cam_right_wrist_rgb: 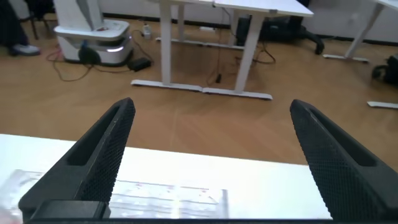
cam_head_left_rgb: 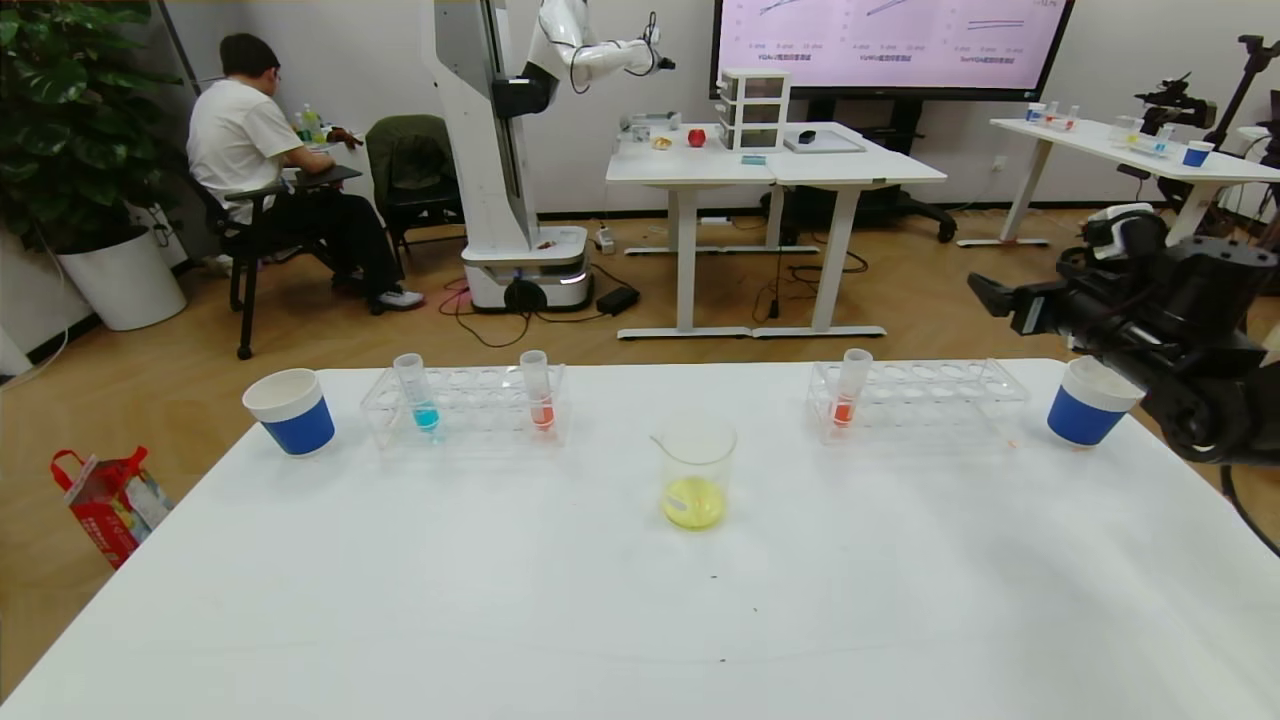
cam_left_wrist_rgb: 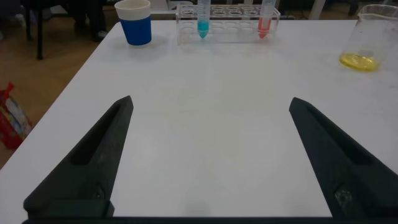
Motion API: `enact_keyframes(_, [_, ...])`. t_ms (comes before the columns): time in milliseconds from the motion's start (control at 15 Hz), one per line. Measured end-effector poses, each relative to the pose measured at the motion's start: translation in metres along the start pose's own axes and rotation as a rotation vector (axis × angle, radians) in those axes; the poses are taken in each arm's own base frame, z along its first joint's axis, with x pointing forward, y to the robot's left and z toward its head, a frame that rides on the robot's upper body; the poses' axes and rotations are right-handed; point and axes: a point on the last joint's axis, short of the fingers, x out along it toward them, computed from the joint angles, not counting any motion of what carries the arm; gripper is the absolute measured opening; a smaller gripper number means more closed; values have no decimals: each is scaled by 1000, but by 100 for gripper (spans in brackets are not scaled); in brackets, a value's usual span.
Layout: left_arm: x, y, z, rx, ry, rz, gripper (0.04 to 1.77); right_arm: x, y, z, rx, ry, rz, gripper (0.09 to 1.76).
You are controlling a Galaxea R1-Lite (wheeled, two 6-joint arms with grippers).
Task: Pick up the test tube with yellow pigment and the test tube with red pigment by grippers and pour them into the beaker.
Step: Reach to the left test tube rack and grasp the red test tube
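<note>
Nearest me is the bare white worktop (cam_head_left_rgb: 640, 620), and just past its middle stands the beaker (cam_head_left_rgb: 697, 472), upright, with a shallow pool of yellow liquid in its bottom. At about eleven o'clock from the beaker I see the left rack (cam_head_left_rgb: 465, 403) holding two tubes upright: a blue-liquid tube (cam_head_left_rgb: 416, 392) toward its left end and a test tube with red pigment (cam_head_left_rgb: 538, 390) toward its right end. At about one o'clock from the beaker sits the right rack (cam_head_left_rgb: 918, 395), with a second red tube (cam_head_left_rgb: 851, 387) standing in its left end. A blue paper cup (cam_head_left_rgb: 291, 411) stands just left of the left rack, and another cup (cam_head_left_rgb: 1090, 401) just right of the right rack.

My right tool (cam_right_wrist_rgb: 211, 158) is raised at the worktop's far right, above and just beyond that cup; its fingers are spread wide with nothing between them. My left tool (cam_left_wrist_rgb: 211, 155) hangs over the near left part of the worktop, fingers likewise spread wide and holding nothing, pointing toward the left rack.
</note>
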Motion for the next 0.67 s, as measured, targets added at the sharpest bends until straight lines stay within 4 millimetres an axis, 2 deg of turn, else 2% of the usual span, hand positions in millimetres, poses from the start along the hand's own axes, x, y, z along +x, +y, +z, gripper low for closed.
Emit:
enact_keyframes(133, [0,0,0,0,0,0,175,0,32,18,1,-31,3,174])
enact_keyframes(267, [0,0,0,0,0,0,175,-3,50,35,1,-71,7,174])
enact_keyframes(467, [0,0,0,0,0,0,175,-22,58,66,3,-132,-20,174])
enact_keyframes(667, [0,0,0,0,0,0,175,-61,61,102,5,-205,-40,174])
